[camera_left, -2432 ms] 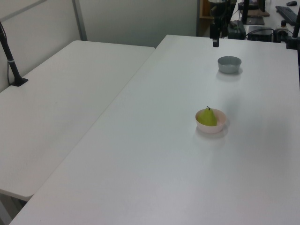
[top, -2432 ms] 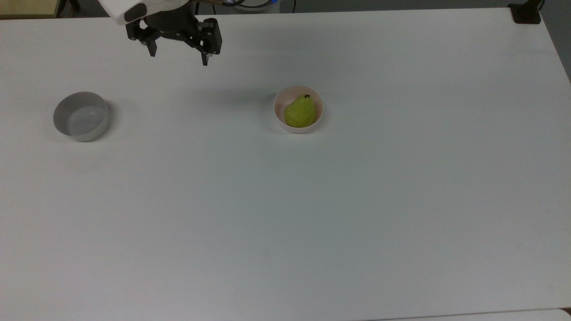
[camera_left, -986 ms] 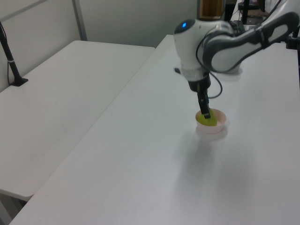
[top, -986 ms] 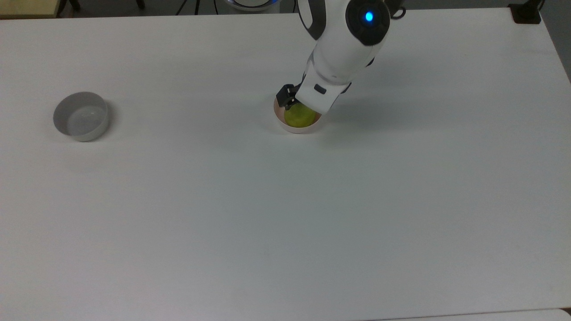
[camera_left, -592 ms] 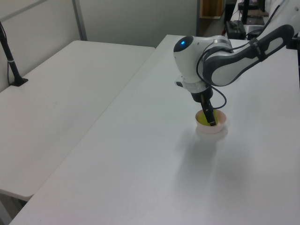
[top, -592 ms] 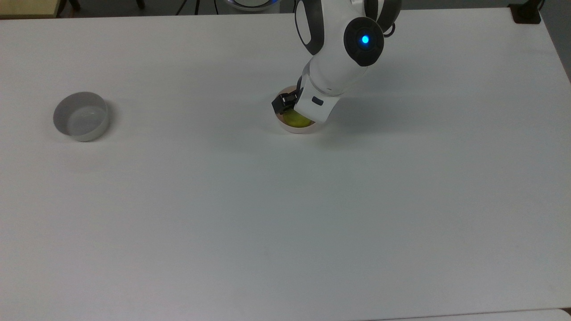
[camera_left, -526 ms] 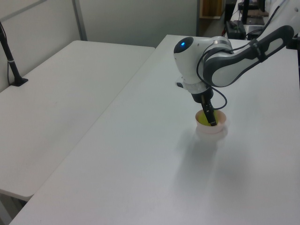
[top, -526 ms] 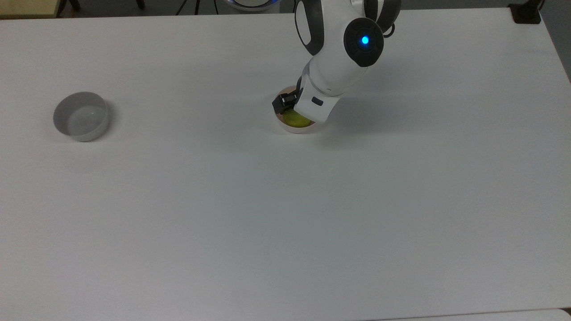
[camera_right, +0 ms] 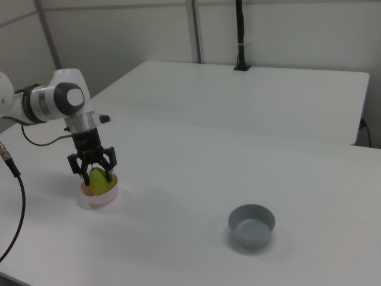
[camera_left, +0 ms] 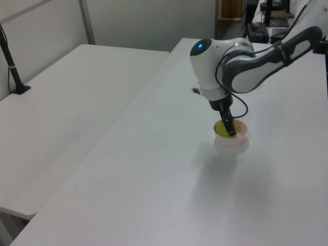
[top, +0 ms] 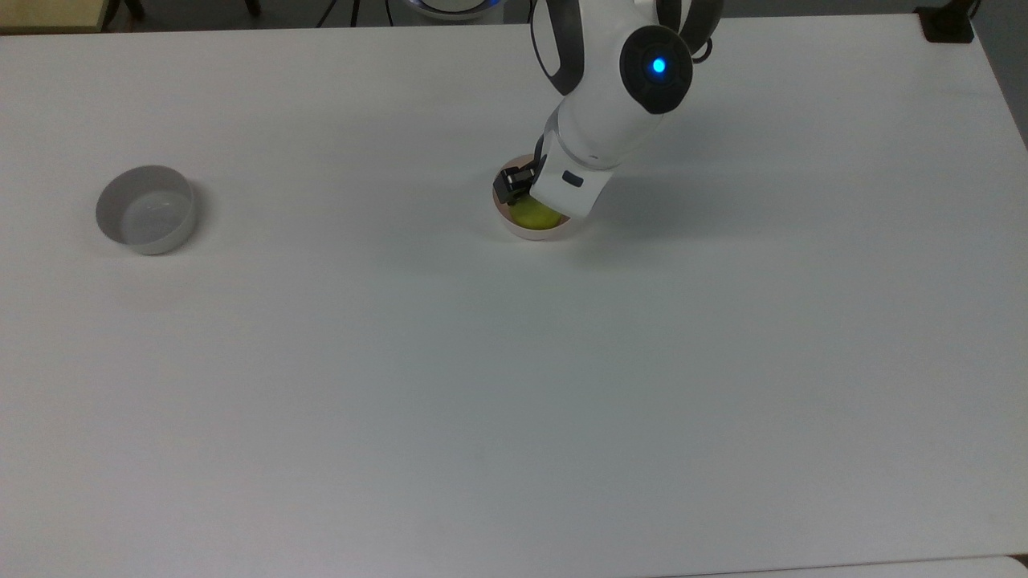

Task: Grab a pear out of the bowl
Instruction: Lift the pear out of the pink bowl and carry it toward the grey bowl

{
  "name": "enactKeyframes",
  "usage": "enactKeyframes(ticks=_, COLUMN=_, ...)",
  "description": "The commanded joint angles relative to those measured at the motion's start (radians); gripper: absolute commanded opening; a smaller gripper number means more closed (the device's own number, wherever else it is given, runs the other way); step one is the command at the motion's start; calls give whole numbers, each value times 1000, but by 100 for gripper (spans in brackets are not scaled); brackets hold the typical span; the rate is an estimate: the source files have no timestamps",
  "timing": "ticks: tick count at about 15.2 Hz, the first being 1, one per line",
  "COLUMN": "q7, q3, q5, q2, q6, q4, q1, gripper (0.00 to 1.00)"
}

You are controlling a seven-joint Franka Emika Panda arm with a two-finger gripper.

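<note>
The claw [camera_right: 93, 173] straddles the pear [camera_right: 99, 181] in the bowl [camera_right: 101, 195], a finger on either side of it. Once the grip is sure, lift straight up.

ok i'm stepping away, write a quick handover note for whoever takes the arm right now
Gripper: down in the small pale pink bowl, one finger on either side of the small yellow-green pear. Whether it is already gripping cannot be told.
Pear: in the pink bowl, not clearly lifted.
Small grey bowl: standing apart on the white table, holding nothing.
Done: approach and descent onto the pear.
Left: make sure of the grip, then lift the pear clear of the bowl.
</note>
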Motion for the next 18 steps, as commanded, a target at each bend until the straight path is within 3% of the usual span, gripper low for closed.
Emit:
enactKeyframes(ticks=1, q7=-19, q3=-2, q5=3, q2=-102, q6=-37, q4=7, q1=4, gripper=33)
enactKeyframes(ticks=6, q7=-43, q3=-15, q5=16, q2=-162, q6=-147, q4=65, q1=-36, gripper=34)
enactKeyframes(ticks=13, q7=-149, q3=-4, q5=20, q2=-138, q6=-157, q4=122, q1=-329, gripper=34)
enactKeyframes(ticks=15, q7=-174, q3=-6, q5=18, q2=-124, q6=-114, q4=122, q1=-381, gripper=36)
enactKeyframes(ticks=18, q7=-171, q3=-7, q5=15, q2=-69, q6=-63, q4=119, q1=-400, gripper=43)
